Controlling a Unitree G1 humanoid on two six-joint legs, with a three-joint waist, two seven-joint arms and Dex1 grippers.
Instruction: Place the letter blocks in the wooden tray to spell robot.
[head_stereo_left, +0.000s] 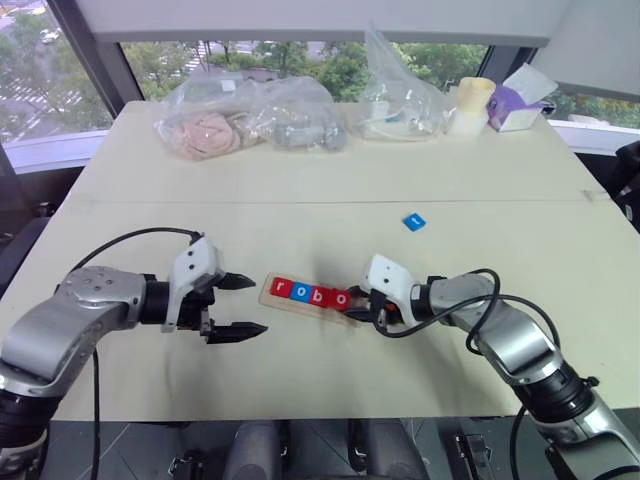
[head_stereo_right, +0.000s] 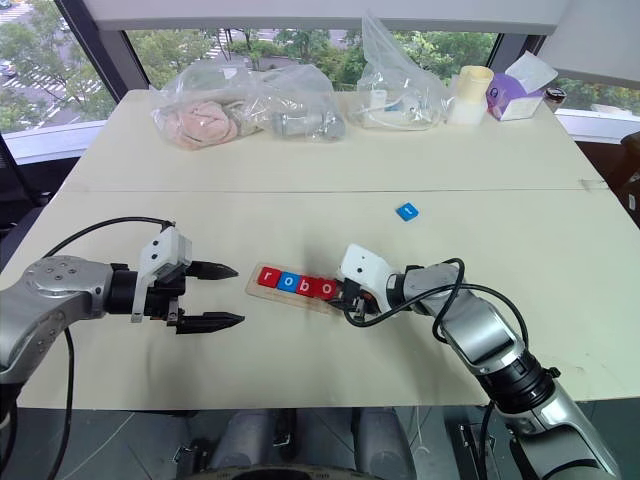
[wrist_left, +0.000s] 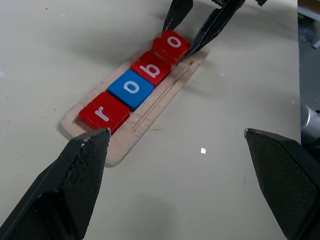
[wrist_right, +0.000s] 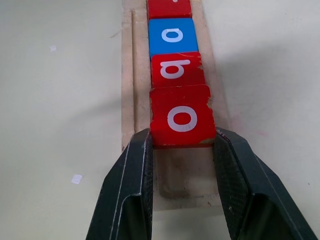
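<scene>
Tiles (wrist_left: 135, 85) spelling r-o-b-o fill my tray (wrist_left: 165, 102); my right gripper (wrist_right: 182, 142) opens at the last red o (wrist_right: 181, 117), seemingly tilted. My left gripper (head_stereo_left: 240, 305) gapes empty. A blue tile (head_stereo_left: 414, 221) lies far right.

Two head views angled forward and down over the table (head_stereo_left: 320, 180), set slightly apart; two wrist views close and low, looking from opposite ends along the wooden tray (wrist_left: 145, 117), sharing its row of letter blocks (wrist_right: 175, 75).
</scene>
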